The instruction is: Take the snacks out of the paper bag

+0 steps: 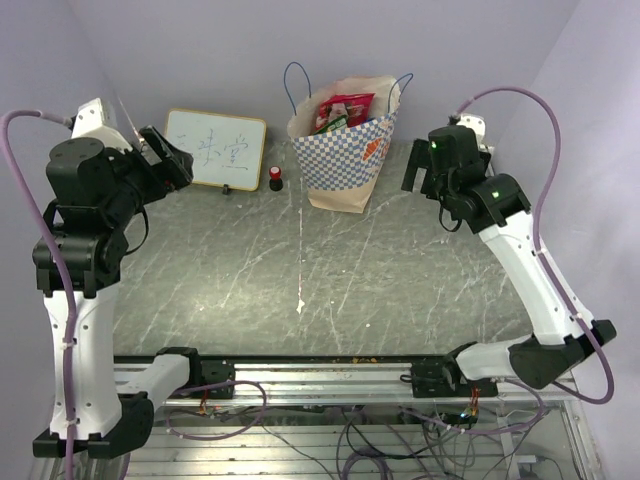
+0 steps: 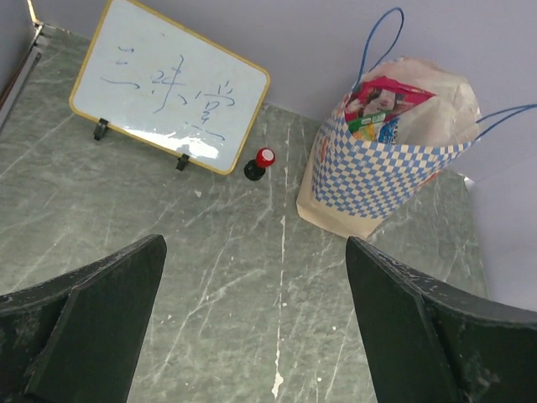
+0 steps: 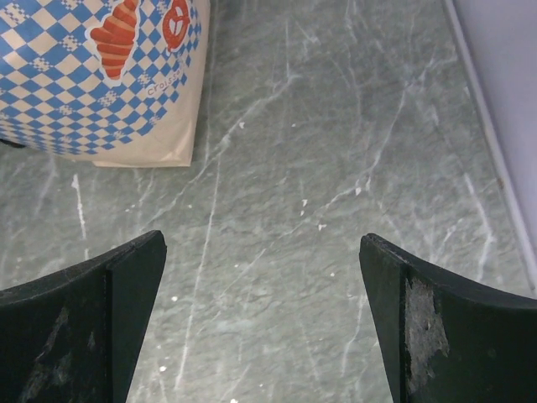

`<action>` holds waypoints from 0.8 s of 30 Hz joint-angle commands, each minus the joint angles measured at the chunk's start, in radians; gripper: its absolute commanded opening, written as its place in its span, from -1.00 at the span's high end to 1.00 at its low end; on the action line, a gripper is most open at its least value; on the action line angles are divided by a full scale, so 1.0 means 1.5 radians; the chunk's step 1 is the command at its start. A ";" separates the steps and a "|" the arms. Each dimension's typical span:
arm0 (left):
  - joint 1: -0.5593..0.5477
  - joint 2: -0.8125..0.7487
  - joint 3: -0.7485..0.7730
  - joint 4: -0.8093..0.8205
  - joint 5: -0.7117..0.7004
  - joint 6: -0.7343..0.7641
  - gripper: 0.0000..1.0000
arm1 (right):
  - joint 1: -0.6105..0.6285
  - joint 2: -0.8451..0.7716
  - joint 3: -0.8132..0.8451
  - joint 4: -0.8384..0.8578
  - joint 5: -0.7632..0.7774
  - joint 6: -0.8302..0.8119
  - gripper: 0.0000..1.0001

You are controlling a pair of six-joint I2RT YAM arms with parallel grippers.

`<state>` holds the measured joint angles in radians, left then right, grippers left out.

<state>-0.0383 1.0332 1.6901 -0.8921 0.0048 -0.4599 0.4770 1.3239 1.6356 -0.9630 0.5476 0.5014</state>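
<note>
The paper bag (image 1: 343, 152) stands upright at the back middle of the table, cream with a blue-and-white checkered band and blue cord handles. Snacks (image 1: 341, 110) show in its open mouth: a red-pink packet with a green one beside it. From the left wrist the bag (image 2: 386, 172) and those snacks (image 2: 382, 105) sit far right. My left gripper (image 1: 172, 155) hovers open at the back left, well apart from the bag. My right gripper (image 1: 420, 170) is open just right of the bag, whose lower corner (image 3: 109, 75) appears in its wrist view. Nothing lies between either pair of fingers.
A framed whiteboard (image 1: 216, 148) with blue writing leans at the back left. A small red-and-black knob (image 1: 275, 180) stands between it and the bag. Purple walls close in behind and on the right. The grey marbled tabletop (image 1: 300, 270) runs forward to the arms' rail.
</note>
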 commanded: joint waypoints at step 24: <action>-0.054 0.062 -0.038 0.045 0.076 -0.002 -0.92 | -0.013 0.272 0.179 0.314 -0.004 -0.188 -1.00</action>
<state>-0.1131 1.0889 1.6020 -0.8814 0.0692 -0.4549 0.4686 1.6577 1.7840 -0.6167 0.5461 0.2310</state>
